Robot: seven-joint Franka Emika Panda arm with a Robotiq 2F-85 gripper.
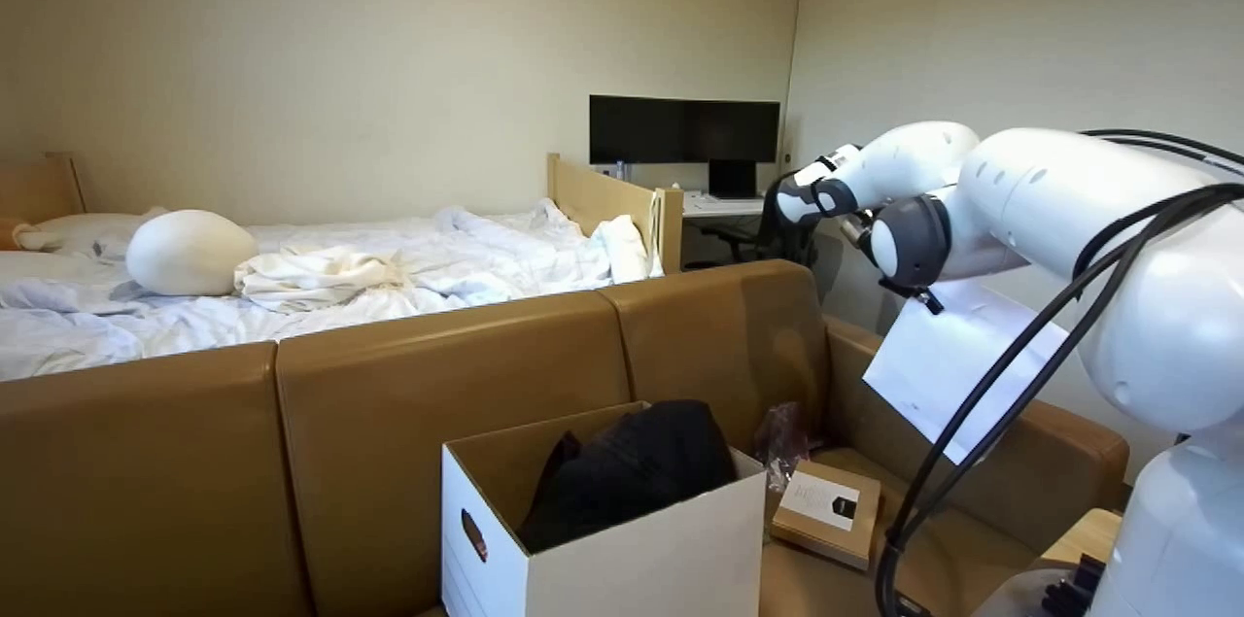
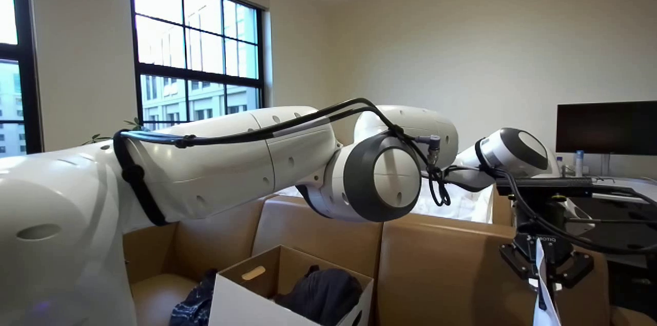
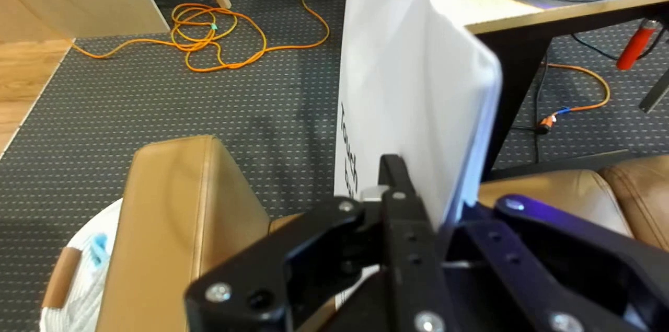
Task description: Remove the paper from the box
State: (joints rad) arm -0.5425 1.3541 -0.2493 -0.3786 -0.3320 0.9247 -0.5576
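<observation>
The paper (image 1: 962,364) is a large white sheet hanging tilted in the air above the couch's arm end. In an exterior view the paper (image 2: 544,310) shows edge-on, and in the wrist view the paper (image 3: 389,76) shows dark print along one edge. My gripper (image 3: 426,191) is shut on the paper's edge. The gripper (image 2: 546,284) points at a slant and is well to the side of the box. The white box (image 1: 641,559) stands on the couch with dark cloth (image 1: 641,466) inside; the box (image 2: 246,303) also shows in an exterior view.
A small tan package (image 1: 826,512) and clear plastic wrap (image 1: 782,442) lie on the couch seat beside the box. The brown couch (image 1: 447,374) has a high back and an armrest (image 3: 172,217). A wooden table edge (image 3: 502,21) is near the paper.
</observation>
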